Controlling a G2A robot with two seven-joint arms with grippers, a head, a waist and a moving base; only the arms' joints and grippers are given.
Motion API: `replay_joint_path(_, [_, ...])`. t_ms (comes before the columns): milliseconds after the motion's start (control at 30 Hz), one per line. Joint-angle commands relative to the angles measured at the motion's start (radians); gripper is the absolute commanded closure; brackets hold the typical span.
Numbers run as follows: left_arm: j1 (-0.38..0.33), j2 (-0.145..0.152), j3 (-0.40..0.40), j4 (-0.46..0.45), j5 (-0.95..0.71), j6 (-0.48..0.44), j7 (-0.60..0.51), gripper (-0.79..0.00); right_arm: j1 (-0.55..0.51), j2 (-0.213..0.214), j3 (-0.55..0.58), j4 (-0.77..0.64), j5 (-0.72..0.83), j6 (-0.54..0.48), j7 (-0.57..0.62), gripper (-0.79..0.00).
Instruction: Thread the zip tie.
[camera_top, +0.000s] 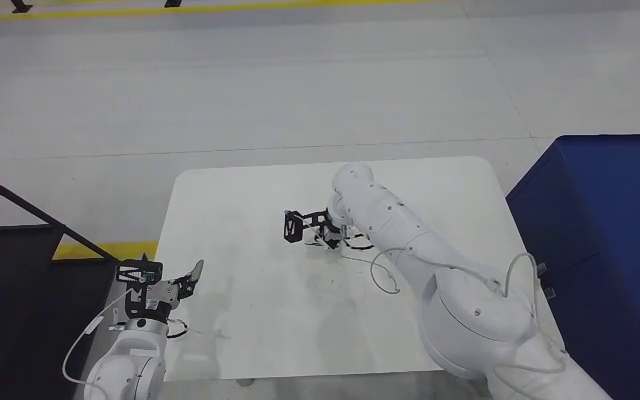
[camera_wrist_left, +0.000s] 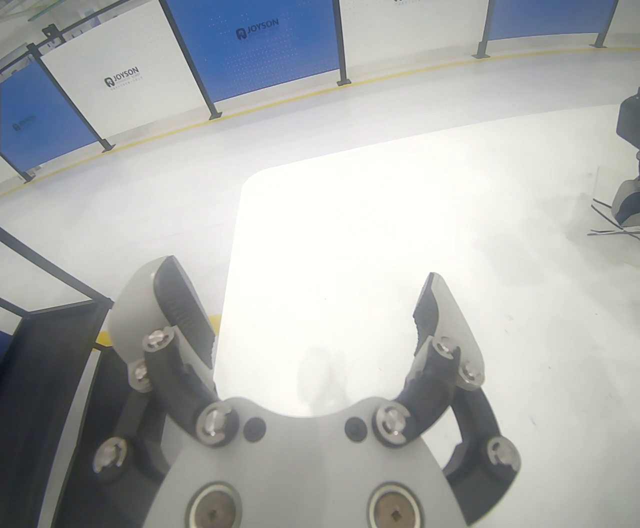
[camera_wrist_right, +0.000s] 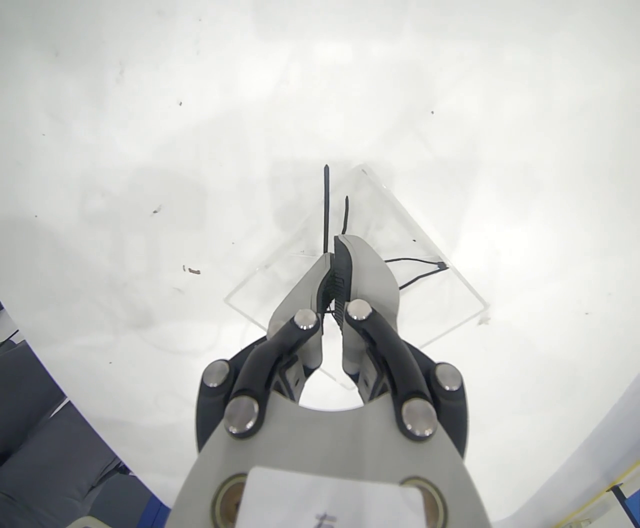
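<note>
Zip tie (camera_wrist_right: 326, 210) pinched between pressed-together fingers (camera_wrist_right: 367, 272) of right gripper (camera_wrist_right: 336, 248), black tail sticking straight out past the tips along the gripper's axis, over clear plate (camera_wrist_right: 452, 285) on white table (camera_wrist_right: 150, 125); left gripper (camera_wrist_left: 300, 274) spread wide, empty, well apart at table edge.

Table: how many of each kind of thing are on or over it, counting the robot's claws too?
Grippers: 2, the left gripper open, the right gripper shut.
Clear plastic sheet: 1.
Black ties: at least 2, one zip tie pinched in the right gripper, another lying on the sheet; the strands overlap, so an exact count is unclear.
Total: at least 5.
</note>
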Motion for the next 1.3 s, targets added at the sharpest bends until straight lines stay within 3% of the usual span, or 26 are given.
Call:
replay_joint_path(0, [0.0,0.0,0.0,0.0,0.0,0.0,0.0,-0.785,-0.002,-0.004,0.0,0.002,0.0,0.0,0.011,-0.139])
replay_joint_path(433, [0.0,0.0,0.0,0.0,0.0,0.0,0.0,-0.785,-0.005,-0.013,0.003,0.012,0.011,0.0,0.028,-0.157])
replay_joint_path(567, [0.0,0.0,0.0,0.0,0.0,0.0,0.0,-0.785,-0.005,-0.013,0.003,0.012,0.011,0.0,0.028,-0.074])
replay_joint_path(767, [0.0,0.0,0.0,0.0,0.0,0.0,0.0,-0.785,-0.005,-0.013,0.003,0.012,0.011,0.0,0.028,-0.083])
replay_joint_path(833, [0.0,0.0,0.0,0.0,0.0,0.0,0.0,-0.785,-0.005,-0.013,0.003,0.012,0.011,0.0,0.028,0.0])
replay_joint_path(1267, [0.0,0.0,0.0,0.0,0.0,0.0,0.0,-0.785,-0.005,-0.013,0.003,0.012,0.011,0.0,0.028,0.0])
